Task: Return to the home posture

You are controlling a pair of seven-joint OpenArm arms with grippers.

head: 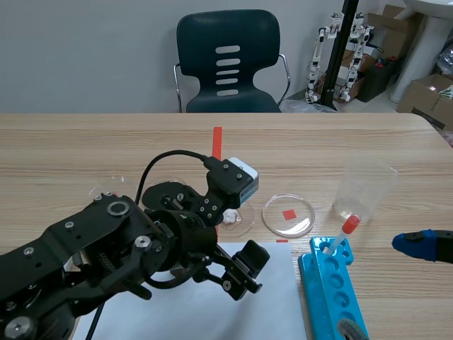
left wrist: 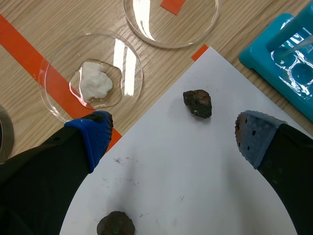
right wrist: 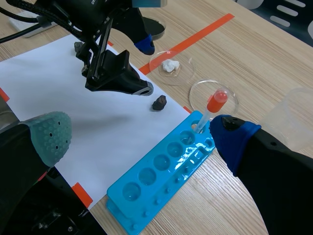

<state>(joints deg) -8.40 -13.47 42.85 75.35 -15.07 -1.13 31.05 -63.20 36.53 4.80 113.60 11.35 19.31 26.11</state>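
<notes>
My left gripper (head: 239, 242) hangs open over the white paper sheet (head: 198, 312); in the left wrist view (left wrist: 173, 142) nothing is between its fingers. A dark rock (left wrist: 197, 103) lies just ahead of it and a second rock (left wrist: 116, 225) lies under it. Its blue-padded finger (left wrist: 93, 134) is beside a petri dish (left wrist: 93, 78) holding a white lump. My right gripper (head: 421, 244) is high at the right, open (right wrist: 142, 142), above the blue tube rack (right wrist: 161, 176).
A red-capped tube (head: 347, 230) stands tilted in the blue rack (head: 333, 294). An empty petri dish (head: 288, 214) sits over a red tape square. A clear plastic cup (head: 362, 188) stands behind the rack. A dark chair (head: 228, 64) is across the table.
</notes>
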